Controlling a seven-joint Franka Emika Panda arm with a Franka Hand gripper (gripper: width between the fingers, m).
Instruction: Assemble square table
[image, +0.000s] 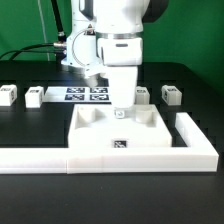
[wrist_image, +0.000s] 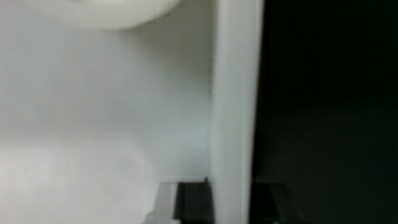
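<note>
The white square tabletop (image: 115, 135) lies flat just short of the inside corner of the L-shaped wall, with a tag on its near edge. My gripper (image: 121, 108) reaches straight down onto its far edge. In the wrist view, the dark fingers (wrist_image: 192, 205) lie against both sides of a thin upright white rim (wrist_image: 233, 110) of the tabletop (wrist_image: 89, 120), so my gripper (wrist_image: 231, 202) is shut on that rim. Several small white tagged legs lie behind: two at the exterior view's left (image: 8, 95) (image: 35, 97) and two at its right (image: 142, 95) (image: 170, 96).
The long low white L-shaped wall (image: 195, 140) runs along the front and up the exterior view's right. The marker board (image: 85, 94) lies flat behind the tabletop, left of my arm. The table surface is black.
</note>
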